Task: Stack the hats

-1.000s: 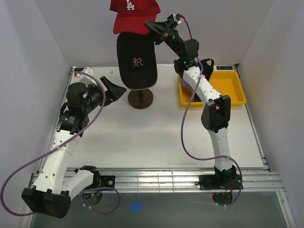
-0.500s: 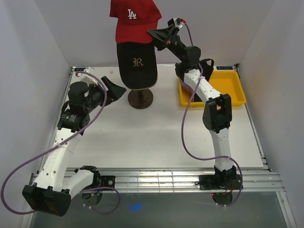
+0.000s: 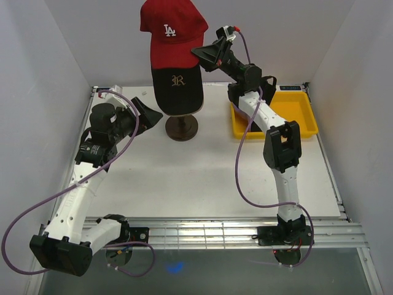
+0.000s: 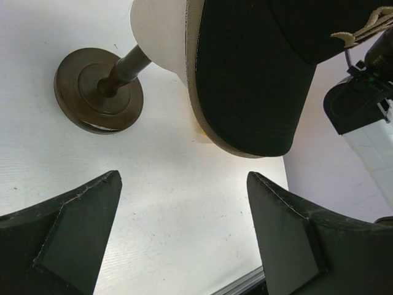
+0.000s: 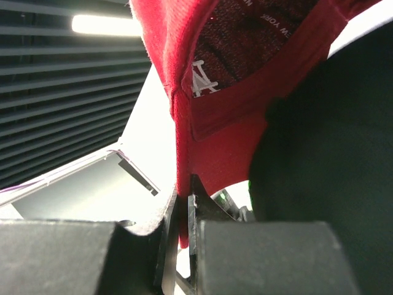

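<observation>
1. The red hat (image 3: 169, 34), a soft woven cap with a white stitched logo on its rounded crown, is hanging high at the back of the scene. Its lower edge is lying right over the top of the black hat (image 3: 177, 86).
2. The black hat, matte fabric with a gold R on the front, is sitting on a smooth beige egg-shaped mannequin head (image 4: 158, 31). From the left wrist view its curved brim is pointing downward, with a tan edge running round its dark upper side.
3. The right gripper (image 3: 201, 54) is pinching the red hat's rim. In its wrist view the two fingers are pressing together on the thin folded fabric edge, and the cap's darker lining is showing above.
4. The mannequin head is resting on a slim dark stem rising from a round, ringed stand (image 3: 182, 127). The stand is sitting at the back middle of the white table (image 3: 184, 178).
5. The left gripper (image 3: 144, 117) is hovering well above the table, just left of the stand and apart from it. Its dark wedge-shaped fingers are standing spread wide and holding nothing, with the open gap facing the head and the black brim.
6. A yellow rectangular plastic bin (image 3: 296, 112) with glossy walls is sitting at the back right of the table, partly behind the right arm's white forearm.
</observation>
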`<control>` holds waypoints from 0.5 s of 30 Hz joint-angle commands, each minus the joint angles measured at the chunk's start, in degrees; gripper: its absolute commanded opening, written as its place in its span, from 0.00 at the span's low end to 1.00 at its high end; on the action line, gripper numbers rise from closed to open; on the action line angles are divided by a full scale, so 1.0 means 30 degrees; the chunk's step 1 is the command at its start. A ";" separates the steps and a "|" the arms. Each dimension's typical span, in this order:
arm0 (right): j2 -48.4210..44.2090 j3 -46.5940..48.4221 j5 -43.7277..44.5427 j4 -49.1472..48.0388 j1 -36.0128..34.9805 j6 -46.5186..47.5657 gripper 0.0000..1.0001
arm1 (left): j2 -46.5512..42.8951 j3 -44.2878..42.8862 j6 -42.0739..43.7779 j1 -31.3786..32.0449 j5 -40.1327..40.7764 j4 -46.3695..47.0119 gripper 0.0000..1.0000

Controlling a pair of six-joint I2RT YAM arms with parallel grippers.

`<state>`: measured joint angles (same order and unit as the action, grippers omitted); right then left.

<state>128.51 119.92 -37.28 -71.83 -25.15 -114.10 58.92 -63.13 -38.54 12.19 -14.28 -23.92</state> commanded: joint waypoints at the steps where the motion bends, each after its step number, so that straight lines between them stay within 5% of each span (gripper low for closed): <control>1: -0.1439 -0.1032 -0.0581 -0.2539 0.0091 -0.5383 0.08 | -0.0068 -0.0986 0.0221 0.0069 0.0366 -0.0229 0.93; 15: -0.2552 -0.4959 -0.0611 -0.5761 0.0354 -0.6877 0.08 | 0.0225 -0.1397 0.0484 0.0069 0.0776 -0.0492 0.93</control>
<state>123.98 106.89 -38.74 -73.69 -24.99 -114.87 59.83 -64.79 -38.13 12.19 -12.82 -24.95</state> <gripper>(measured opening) 0.099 0.934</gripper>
